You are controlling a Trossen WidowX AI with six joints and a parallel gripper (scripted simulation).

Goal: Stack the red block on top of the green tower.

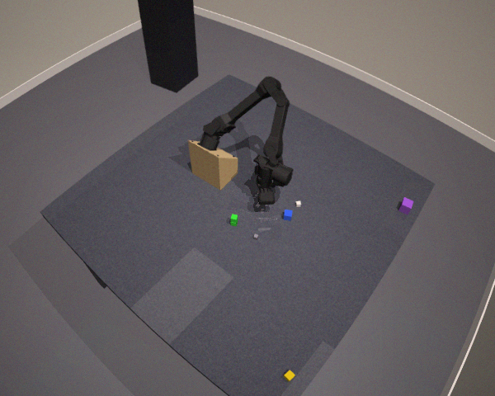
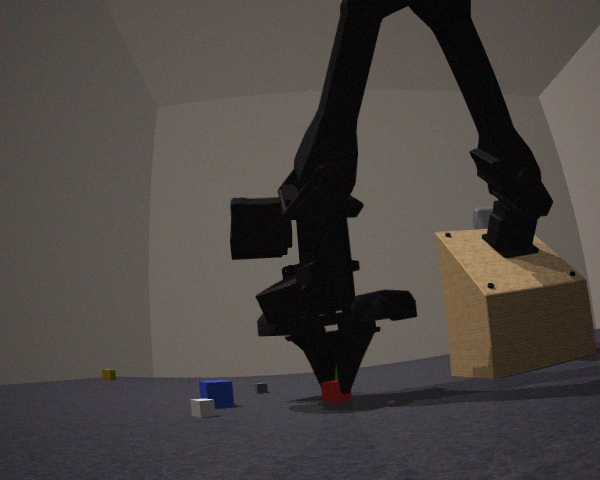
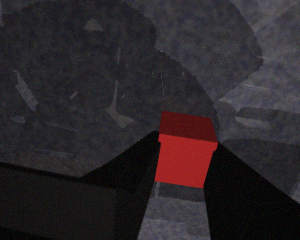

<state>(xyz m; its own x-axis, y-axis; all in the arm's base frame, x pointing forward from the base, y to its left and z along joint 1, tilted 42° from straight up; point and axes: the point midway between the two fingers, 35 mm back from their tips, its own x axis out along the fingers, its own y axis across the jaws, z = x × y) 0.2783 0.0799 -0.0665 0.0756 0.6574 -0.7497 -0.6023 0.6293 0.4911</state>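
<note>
The pincer [image 2: 335, 384] is down at the table [image 1: 196, 298], pinching the red block [image 3: 185, 155]. In the wrist view a dark finger [image 3: 135, 170] presses against each side of the block, whose underside looks to be at or just above the table; whether it touches cannot be told. In the exterior view the fingers converge to a point over the block, hiding its upper part, and only a sliver of green shows between them, behind the block.

Taking the wooden base [image 1: 211, 163] as landmark: the arm rises from its top, arches over and drops to the pincer just in front of it. The green tower [image 1: 233, 219] stands a little farther out from the base, beside the pincer and apart from it, upright. A blue block [image 1: 287, 214] sits on the pincer's other side, with a small white block [image 1: 298, 203] just beyond it. A tiny grey block [image 1: 255, 236] lies past the tower. A purple block [image 1: 405, 205] and a yellow block [image 1: 289, 374] lie far from the base, near the table's edges.
</note>
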